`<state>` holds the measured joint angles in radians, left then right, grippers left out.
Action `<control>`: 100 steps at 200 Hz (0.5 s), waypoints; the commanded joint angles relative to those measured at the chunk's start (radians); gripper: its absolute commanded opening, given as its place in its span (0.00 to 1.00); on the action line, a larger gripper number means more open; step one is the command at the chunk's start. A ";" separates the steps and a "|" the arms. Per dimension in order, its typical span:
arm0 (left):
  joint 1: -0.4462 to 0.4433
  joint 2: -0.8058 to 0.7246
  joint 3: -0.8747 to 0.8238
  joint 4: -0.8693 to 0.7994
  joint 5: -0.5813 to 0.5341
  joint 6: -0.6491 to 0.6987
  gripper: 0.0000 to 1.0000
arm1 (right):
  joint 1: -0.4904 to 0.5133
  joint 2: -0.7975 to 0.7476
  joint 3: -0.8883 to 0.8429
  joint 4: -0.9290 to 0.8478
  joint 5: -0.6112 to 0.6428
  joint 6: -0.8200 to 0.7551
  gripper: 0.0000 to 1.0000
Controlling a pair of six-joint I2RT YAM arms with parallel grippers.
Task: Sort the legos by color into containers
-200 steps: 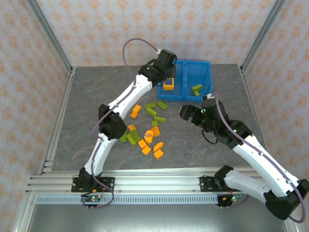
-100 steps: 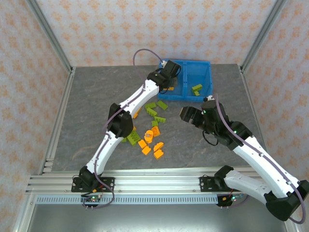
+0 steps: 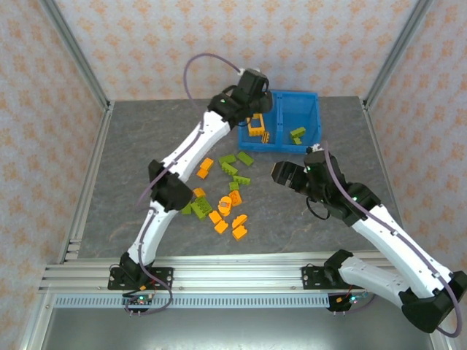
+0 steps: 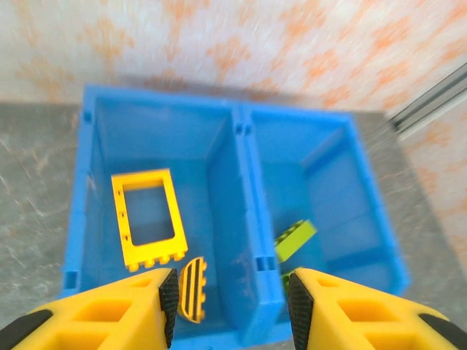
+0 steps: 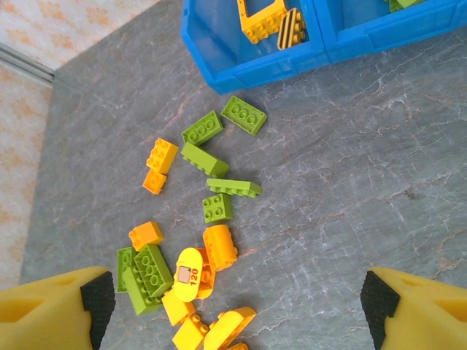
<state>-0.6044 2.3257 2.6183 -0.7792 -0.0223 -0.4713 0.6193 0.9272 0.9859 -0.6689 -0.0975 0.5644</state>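
Grey marbled table (image 3: 124, 153), orange-patterned wallpaper (image 3: 182, 44) on three sides.

Blue bin (image 3: 295, 94) sits at the far edge of the table. It has two compartments split by a central wall.

- Left gripper (image 4: 233, 306): hangs directly above the bin, over its near rim and roughly above the central wall. The jaws stand partly apart, with a clear gap and nothing between the yellow fingers (image 4: 131, 310). It touches nothing. From the top camera it shows over the bin's left compartment (image 3: 255, 109).
- Right gripper (image 5: 233, 299): sits off the bin's near side, above bare table and apart from the bin. The jaws are spread wide and empty, touching nothing. From the top camera it is just in front of the bin's near wall (image 3: 282, 175).

Inside the bin:
- Left compartment: orange-yellow frame piece (image 4: 152, 254) lying flat. A striped orange-and-black piece (image 4: 193, 288) lies beside it, close to the central wall.
- Right compartment: green brick (image 4: 295, 239) near the central wall. A second bit of green lies just nearer; its shape is unclear.

Loose legos (image 5: 219, 246), orange and green mixed, are scattered on the table off the bin's near-left corner. The closest green ones (image 5: 244, 114) lie just outside the bin's near wall.
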 commanded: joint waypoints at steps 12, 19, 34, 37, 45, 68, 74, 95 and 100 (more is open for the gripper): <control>-0.011 -0.383 -0.200 -0.065 -0.011 0.150 0.46 | 0.007 0.134 0.066 -0.034 -0.080 -0.204 0.89; -0.010 -0.478 -0.288 -0.057 -0.014 0.193 0.46 | 0.009 0.179 0.088 -0.045 -0.105 -0.244 0.89; -0.011 -0.666 -0.498 -0.025 -0.015 0.289 0.48 | 0.034 0.285 0.141 -0.075 -0.116 -0.328 0.89; -0.010 -0.703 -0.536 -0.019 -0.015 0.309 0.49 | 0.040 0.306 0.151 -0.076 -0.116 -0.343 0.89; -0.011 -0.799 -0.637 -0.010 -0.011 0.360 0.51 | 0.056 0.361 0.173 -0.081 -0.119 -0.397 0.89; -0.011 -1.042 -0.904 -0.018 0.024 0.497 0.58 | 0.083 0.536 0.246 -0.081 -0.108 -0.555 0.88; -0.011 -1.103 -0.967 -0.027 0.035 0.527 0.61 | 0.085 0.580 0.270 -0.083 -0.101 -0.587 0.88; -0.011 -1.266 -1.139 -0.106 0.112 0.645 0.77 | 0.085 0.717 0.329 -0.071 -0.059 -0.694 0.86; -0.010 -1.300 -1.173 -0.126 0.141 0.681 0.82 | 0.085 0.747 0.344 -0.071 -0.054 -0.719 0.86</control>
<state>-0.6090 1.1091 1.5967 -0.7853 0.0120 -0.0048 0.7036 1.5719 1.2617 -0.7185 -0.1993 0.0441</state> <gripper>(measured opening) 0.740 0.867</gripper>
